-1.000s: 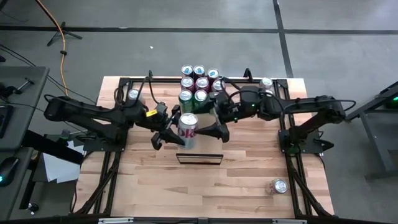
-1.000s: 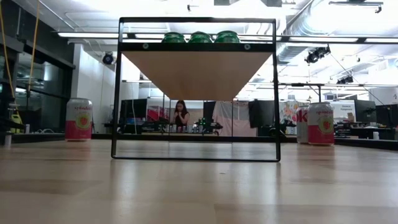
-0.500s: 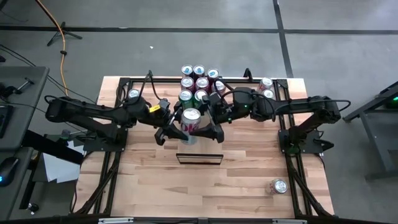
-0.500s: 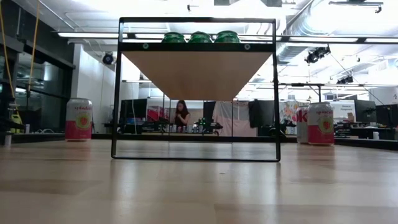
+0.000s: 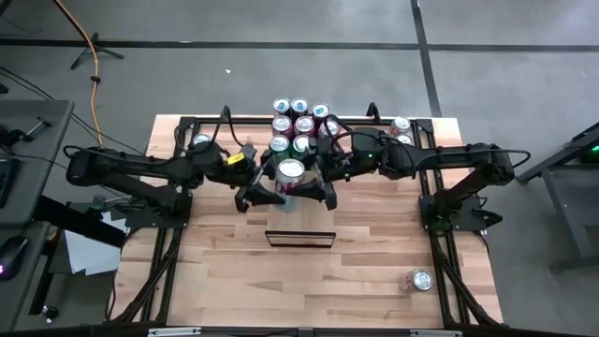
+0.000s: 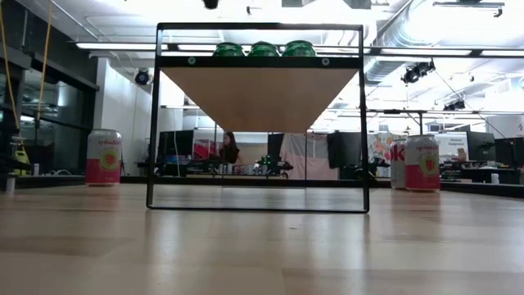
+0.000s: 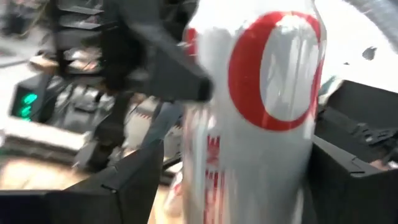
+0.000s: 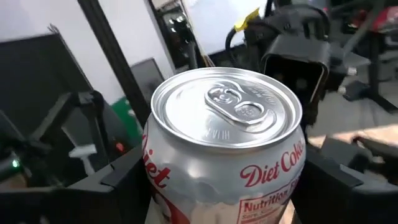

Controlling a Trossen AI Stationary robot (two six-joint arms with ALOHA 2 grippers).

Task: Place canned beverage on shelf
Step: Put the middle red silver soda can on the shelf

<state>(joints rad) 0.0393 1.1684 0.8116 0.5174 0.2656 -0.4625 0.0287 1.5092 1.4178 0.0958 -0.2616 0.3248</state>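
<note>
Silver Diet Coke can [image 5: 290, 172] sits mid-frame in the high view, upright, over the shelf [image 5: 299, 221], between both grippers and just below the can cluster [image 5: 299, 124] filling the shelf's upper end. L gripper [image 5: 262, 192] comes in from the left, R gripper [image 5: 316, 192] from the right.

The wrist views show the grip up close. R wrist: fingers [image 8: 124, 183] lie against both sides of the can [image 8: 227, 143], clamped on it, lid and tab up. L wrist: fingers [image 7: 127, 186] are apart, with a gap on one side of the can [image 7: 261, 112].

Low view shows neither gripper nor the Coke can, but does show the dark frame [image 6: 152, 115], the shelf's pale underside [image 6: 260, 98] and three green cans [image 6: 264, 49] on top. It also shows pink cans on the table at left [image 6: 103, 156] and right [image 6: 422, 162], plus a person [image 6: 229, 150] far back.

High view alone shows a stray can [image 5: 418, 279] at lower right on the table [image 5: 234, 271].
</note>
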